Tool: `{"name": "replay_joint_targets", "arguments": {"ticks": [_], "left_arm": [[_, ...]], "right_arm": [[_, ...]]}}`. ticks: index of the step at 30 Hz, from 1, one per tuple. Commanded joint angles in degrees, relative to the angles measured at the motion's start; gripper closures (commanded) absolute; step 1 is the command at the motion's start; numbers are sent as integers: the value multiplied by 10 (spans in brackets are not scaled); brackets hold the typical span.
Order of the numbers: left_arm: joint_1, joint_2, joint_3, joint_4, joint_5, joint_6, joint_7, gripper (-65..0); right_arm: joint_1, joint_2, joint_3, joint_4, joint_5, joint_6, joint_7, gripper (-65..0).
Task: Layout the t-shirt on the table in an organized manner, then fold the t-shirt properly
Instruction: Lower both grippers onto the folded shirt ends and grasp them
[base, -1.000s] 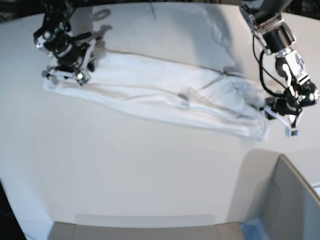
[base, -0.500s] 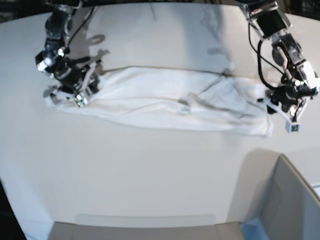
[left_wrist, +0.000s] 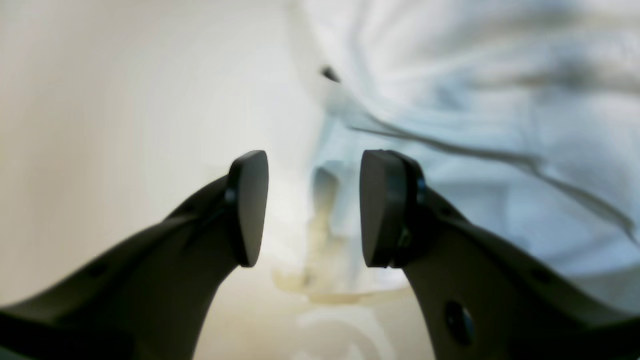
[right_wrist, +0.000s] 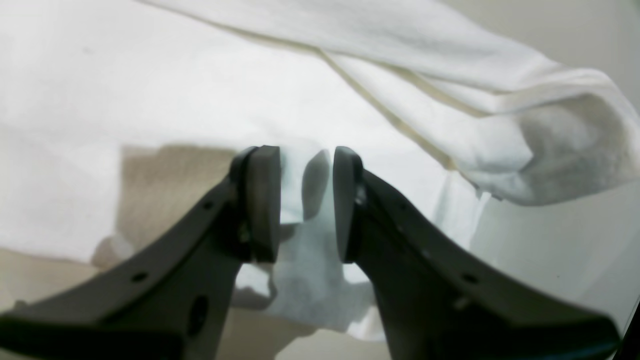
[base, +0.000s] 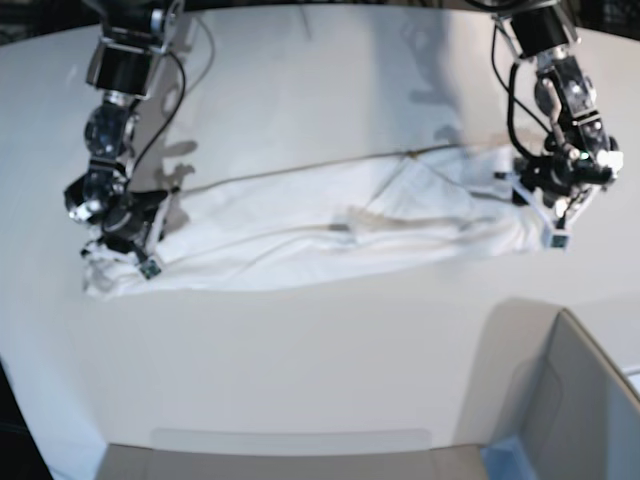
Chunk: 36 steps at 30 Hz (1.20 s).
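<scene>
The white t-shirt (base: 330, 230) lies on the table (base: 300, 360) as a long, creased band between my two grippers. My right gripper (base: 125, 250) is at the band's left end in the base view. In the right wrist view it (right_wrist: 306, 205) is part open around a fold of the t-shirt (right_wrist: 150, 75). My left gripper (base: 552, 225) is at the band's right end. In the left wrist view its jaws (left_wrist: 314, 207) stand apart over the cloth's edge, with the t-shirt (left_wrist: 475, 100) beyond and a small black tag (left_wrist: 330, 74) showing. No lettering shows.
A grey open-topped bin (base: 580, 400) stands at the front right. The table's curved front edge (base: 290, 435) runs along the bottom of the base view. Arm cables hang above both ends of the shirt.
The right gripper has pulled its end of the shirt toward the front edge. The left gripper and its end have moved back. The band now slants the other way.
</scene>
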Motion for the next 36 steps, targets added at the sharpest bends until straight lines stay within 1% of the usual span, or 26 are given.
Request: {"name": "replay_joint_targets", "arguments": {"ticks": [1, 2, 5, 7, 11, 17, 20, 25, 29, 36], "left_arm": [[-4, -3, 6, 22, -2, -4, 10, -303], [-3, 3, 12, 37, -2, -4, 17, -303], [12, 36, 11, 87, -2, -4, 22, -303], [15, 47, 11, 105, -1, -3, 23, -304], [18, 71, 10, 103, -1, -2, 23, -305], [18, 127, 9, 102, -1, -2, 22, -305], [15, 148, 9, 85, -1, -2, 21, -305], [14, 152, 7, 35, -1, 0, 19, -305], [14, 159, 7, 32, -1, 0, -3, -305], [2, 180, 8, 28, -1, -2, -4, -305]], "right_arm": [[-3, 4, 1, -6, -31, 10, -38, -186], [-4, 3, 1, -6, -31, 10, -38, -186], [-6, 1, 1, -6, -30, 10, -38, -186], [-7, 1, 1, -7, -30, 10, -38, -186], [-8, 1, 1, -7, -30, 10, -38, -186], [-8, 1, 1, -7, -30, 10, -38, -186], [-8, 0, 1, -7, -30, 10, -38, -186], [-8, 1, 1, -7, -30, 10, -38, -186], [-15, 3, 1, -5, -30, 10, -38, -186], [-16, 3, 1, -6, -30, 10, -37, -186]]}}
